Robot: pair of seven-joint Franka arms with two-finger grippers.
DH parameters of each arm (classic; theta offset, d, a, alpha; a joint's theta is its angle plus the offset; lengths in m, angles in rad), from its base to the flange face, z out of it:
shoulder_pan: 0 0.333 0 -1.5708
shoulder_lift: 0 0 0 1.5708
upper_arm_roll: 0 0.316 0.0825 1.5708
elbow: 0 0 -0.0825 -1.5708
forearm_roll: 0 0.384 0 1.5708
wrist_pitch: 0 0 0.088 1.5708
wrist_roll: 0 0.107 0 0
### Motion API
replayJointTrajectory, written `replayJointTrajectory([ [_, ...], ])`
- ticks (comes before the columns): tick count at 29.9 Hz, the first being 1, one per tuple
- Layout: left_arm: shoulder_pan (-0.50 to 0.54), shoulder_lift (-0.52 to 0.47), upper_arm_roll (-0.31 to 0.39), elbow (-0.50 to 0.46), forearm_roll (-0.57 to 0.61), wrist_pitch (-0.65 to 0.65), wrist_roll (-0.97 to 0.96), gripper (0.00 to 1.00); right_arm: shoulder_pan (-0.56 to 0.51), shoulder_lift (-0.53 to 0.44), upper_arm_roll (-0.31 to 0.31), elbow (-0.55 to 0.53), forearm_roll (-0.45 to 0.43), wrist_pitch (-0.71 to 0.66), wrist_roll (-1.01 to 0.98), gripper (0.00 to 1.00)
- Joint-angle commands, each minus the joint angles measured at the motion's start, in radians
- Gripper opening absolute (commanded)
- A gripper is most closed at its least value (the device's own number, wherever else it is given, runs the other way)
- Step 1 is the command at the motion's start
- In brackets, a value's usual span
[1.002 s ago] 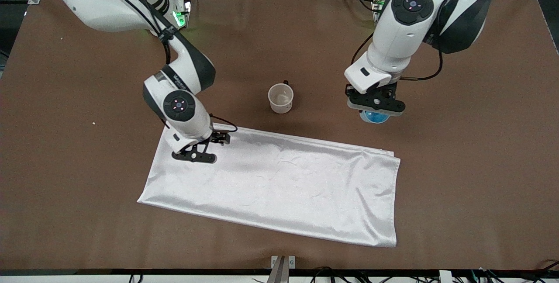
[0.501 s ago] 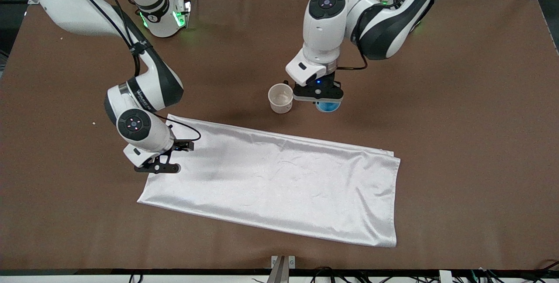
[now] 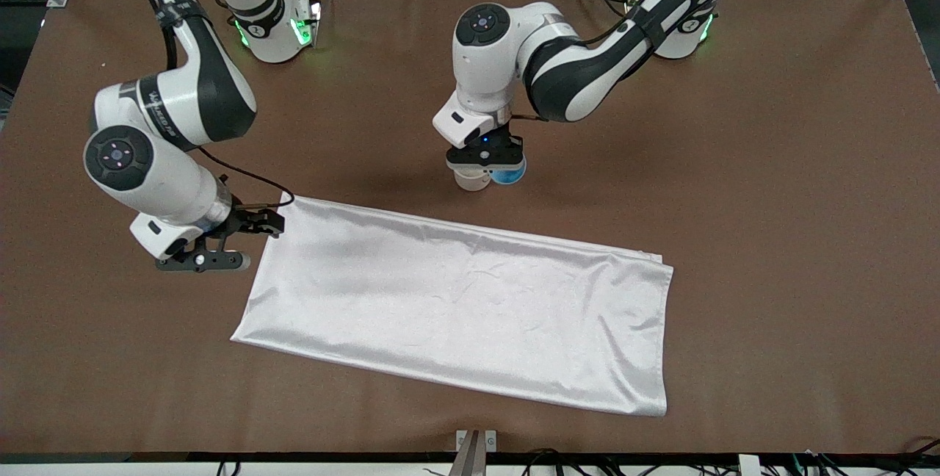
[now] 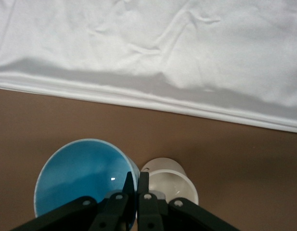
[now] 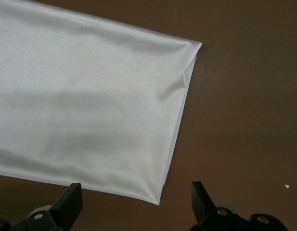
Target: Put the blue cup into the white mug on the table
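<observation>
Left wrist view shows the left gripper point(image 4: 133, 195), fingers pinching the blue cup's point(image 4: 83, 175) rim, now arrived beside the white mug point(image 4: 168, 185); the right gripper point(image 5: 134, 199), fingers wide, has retreated off the cloth point(image 5: 85, 115).

The blue cup point(image 4: 83, 178) hangs upright and empty, pinched at its rim, just beside the white mug point(image 4: 170, 185) (also empty), which stands on the brown table point(image 3: 771, 167).

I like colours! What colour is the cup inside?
Bright blue inside the cup, best seen in the left wrist view.
</observation>
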Motion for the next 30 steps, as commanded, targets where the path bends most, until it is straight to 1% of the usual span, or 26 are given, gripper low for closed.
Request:
replayJointTrajectory([
  [1,-0.043,0.078,-0.016,0.072,0.067,-0.011,-0.101,0.0,-0.001,-0.15,-0.017,-0.101,0.036,-0.007,-0.031,1.0],
  [5,-0.048,0.09,-0.016,0.072,0.082,-0.011,-0.13,0.0,0.005,-0.199,-0.02,-0.099,0.042,-0.054,-0.033,1.0],
  [9,-0.065,0.101,-0.016,0.072,0.087,-0.011,-0.147,0.0,0.005,-0.247,-0.02,-0.099,0.059,-0.07,-0.036,1.0],
  [14,-0.091,0.124,-0.016,0.094,0.09,-0.011,-0.187,0.0,0.004,-0.3,-0.022,-0.099,0.109,-0.088,-0.057,1.0],
  [18,-0.096,0.129,-0.016,0.095,0.093,-0.011,-0.216,0.0,0.016,-0.326,-0.064,-0.095,0.129,-0.106,-0.077,1.0],
  [22,-0.103,0.129,-0.019,0.091,0.093,-0.013,-0.232,0.0,0.03,-0.331,-0.103,-0.079,0.129,-0.137,-0.137,1.0],
  [30,-0.114,0.152,-0.019,0.086,0.118,-0.013,-0.241,0.0,0.025,-0.323,-0.13,-0.061,0.129,-0.155,-0.155,1.0],
])
